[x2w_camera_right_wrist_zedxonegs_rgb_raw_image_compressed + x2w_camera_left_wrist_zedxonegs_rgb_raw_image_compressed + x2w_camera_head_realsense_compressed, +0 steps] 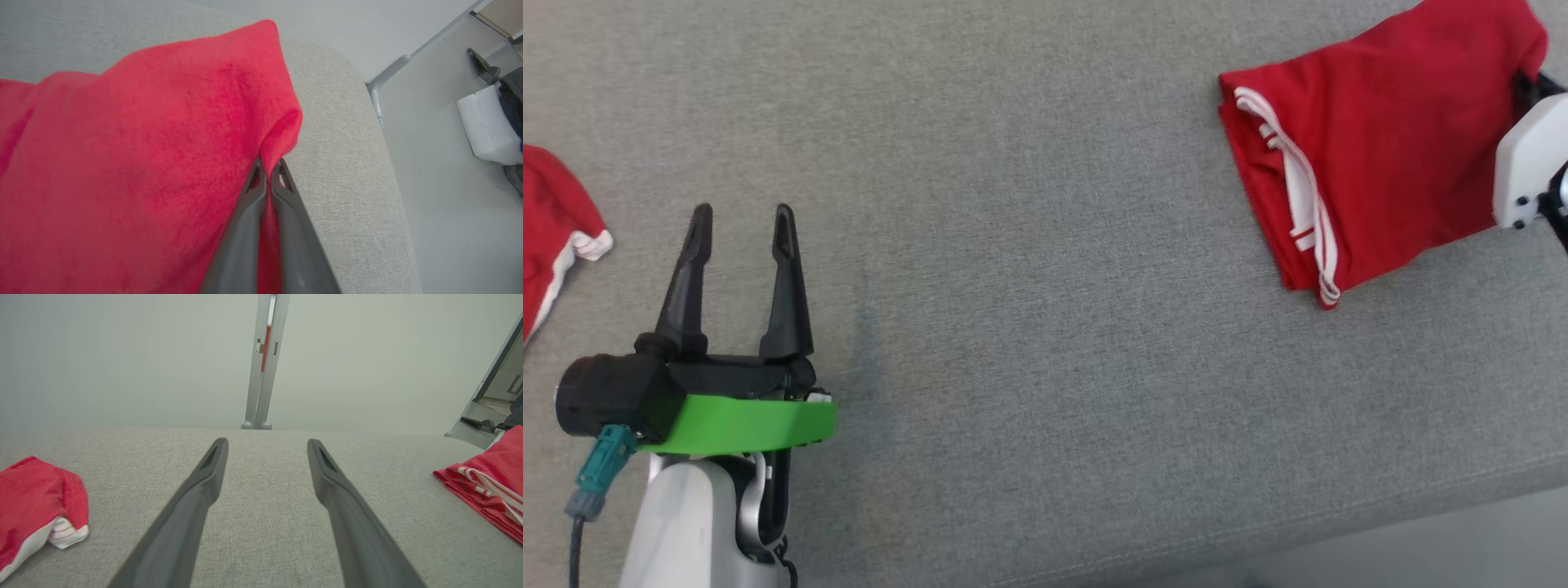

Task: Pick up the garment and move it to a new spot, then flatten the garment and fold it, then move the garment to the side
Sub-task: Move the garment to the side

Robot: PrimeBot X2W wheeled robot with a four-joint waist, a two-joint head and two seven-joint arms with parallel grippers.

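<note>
A folded red garment (1388, 155) with white stripes lies at the far right of the grey cushion (1029, 245); it also shows at the right edge of the left wrist view as the garment (490, 486). My right gripper (267, 173) is shut on a raised fold at the garment's (143, 155) edge, near the cushion's rounded end. In the head view that arm's black fingers and white wrist housing (1531, 163) show beside the cloth. My left gripper (743, 224) hovers open over bare cushion at the lower left, its fingers (204, 486) apart with nothing between them.
A second red cloth with white trim (551, 237) lies at the cushion's left edge, seen as the cloth (36, 502) in the left wrist view. A metal post (265, 359) stands behind the cushion. Past the cushion's right end is pale floor (449, 183) with a white object (486, 126).
</note>
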